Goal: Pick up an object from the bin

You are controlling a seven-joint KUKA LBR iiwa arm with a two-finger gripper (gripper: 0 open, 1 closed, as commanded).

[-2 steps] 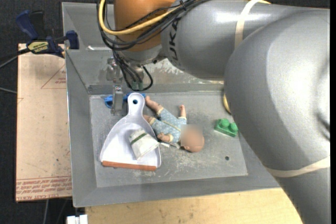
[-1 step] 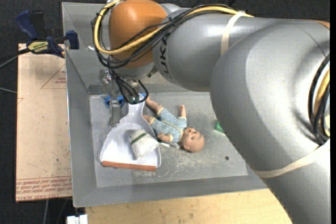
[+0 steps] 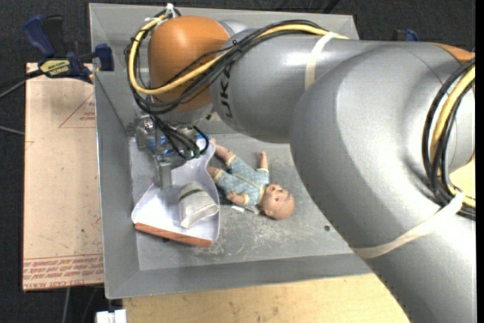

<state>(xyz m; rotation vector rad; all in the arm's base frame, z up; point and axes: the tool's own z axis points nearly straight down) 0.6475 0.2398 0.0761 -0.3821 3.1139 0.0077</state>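
Your claw [image 3: 162, 170], open or shut not discernible, hung over the white orange-edged dustpan [image 3: 155, 212] just left of the doll [image 3: 249, 187]; it looked light, stiff, slick, and was probably best pinched at its raised upper edge.

even light from above, sheen on the arm [image 3: 340, 87], dim bin [image 3: 113, 132] beneath

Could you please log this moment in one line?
end effector: at white dustpan, left in bin | doll: lying right of dustpan
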